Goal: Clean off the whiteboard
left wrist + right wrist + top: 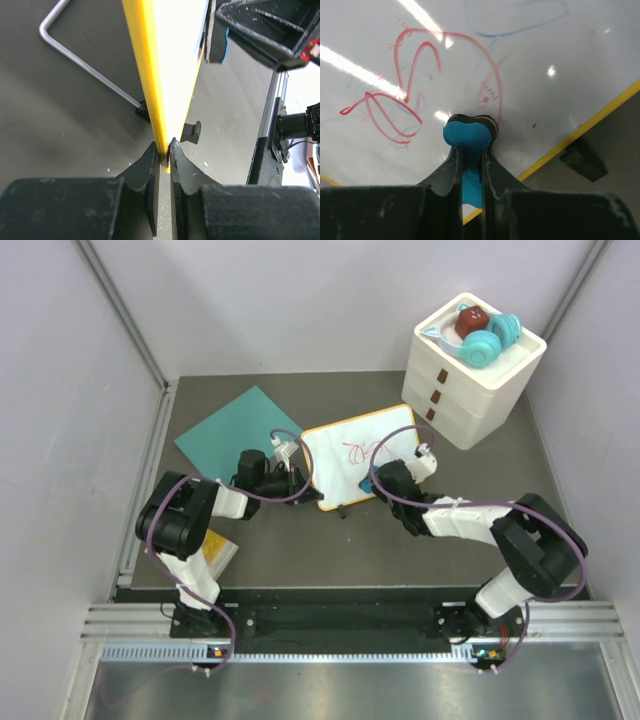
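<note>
Item one, far left: a teal sheet lying flat on the dark table. Item two: the left gripper, its jaws pinching the left edge of the whiteboard on the yellow frame. Item three: the whiteboard itself, mid-table between the two grippers, just right of the teal sheet, bearing a red scribble and faint blue traces. We note a black foot under it. Item four: the right gripper, its jaws clamped on a blue eraser whose tip appears to meet the board beside the red scribble. Item five, far right: a white drawer unit, right next to the board, with teal and brown objects on top.
</note>
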